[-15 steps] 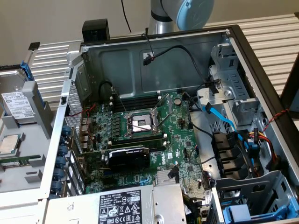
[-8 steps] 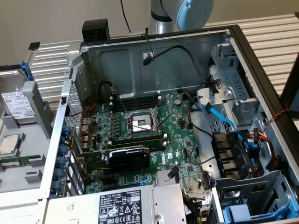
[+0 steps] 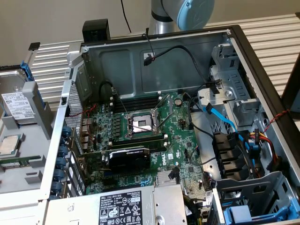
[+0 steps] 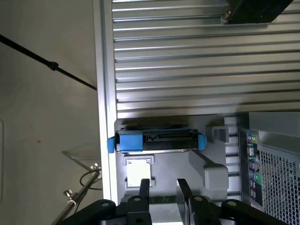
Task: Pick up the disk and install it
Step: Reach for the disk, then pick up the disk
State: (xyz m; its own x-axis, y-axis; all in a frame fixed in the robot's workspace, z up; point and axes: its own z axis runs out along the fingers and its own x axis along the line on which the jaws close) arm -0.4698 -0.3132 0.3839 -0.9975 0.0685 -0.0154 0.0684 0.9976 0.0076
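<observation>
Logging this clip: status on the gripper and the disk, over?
Gripper open, holding nothing, above the grey tray. Disk in that tray beside the computer case, untouched, not installed. Nothing between gripper and disk.

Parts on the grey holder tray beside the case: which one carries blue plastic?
The disk, with a white label and blue carrier frame; the small square processor chip below it has none.

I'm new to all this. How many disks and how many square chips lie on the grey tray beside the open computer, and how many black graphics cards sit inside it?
Disk on the tray: 1
Square chip on the tray: 1
Black graphics card inside the computer: 1
Total: 3
</observation>
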